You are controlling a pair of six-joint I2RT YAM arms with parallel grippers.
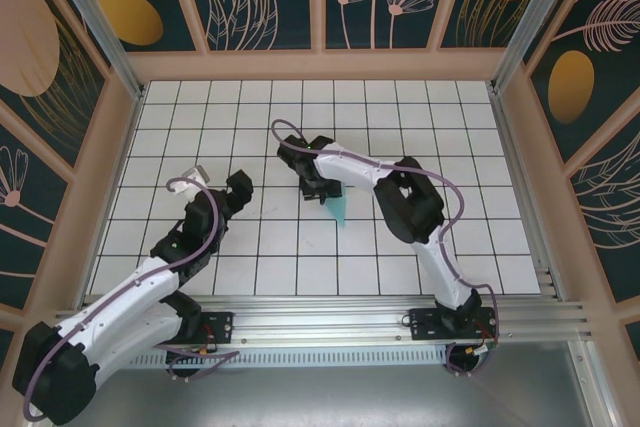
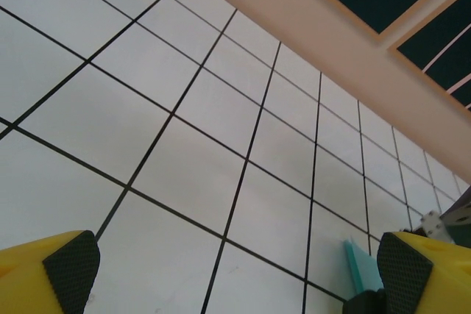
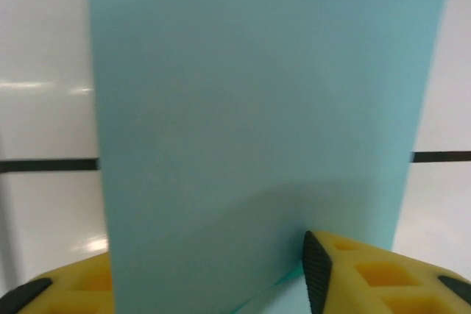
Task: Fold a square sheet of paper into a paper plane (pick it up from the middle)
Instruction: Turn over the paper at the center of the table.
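Judging the step as a release or regrip of the folded paper (image 1: pixel 336 209) at the right tool.

Left tool (image 1: pixel 238 187) hangs wide open with nothing between its pads (image 2: pixel 70 266). The paper (image 2: pixel 359 266) sits well away from it, under the right tool.

Right tool (image 1: pixel 322 190) is on the paper, which runs out from under its tip. In its wrist view the paper (image 3: pixel 257 108) stands between the fingers (image 3: pixel 368 277) with the jaws partly apart. Can't tell if they pinch it or only straddle it.

To do it well, my read:
- Let the paper settle on the bench (image 1: pixel 400 107) before backing off.
- Lift straight up so no pad drags the fold open.
- Bring the left tool in to pin one side for the next crease.

Risk: light paper could cling to a pad and lift with it.

Count: one paper, two tools, one bench.
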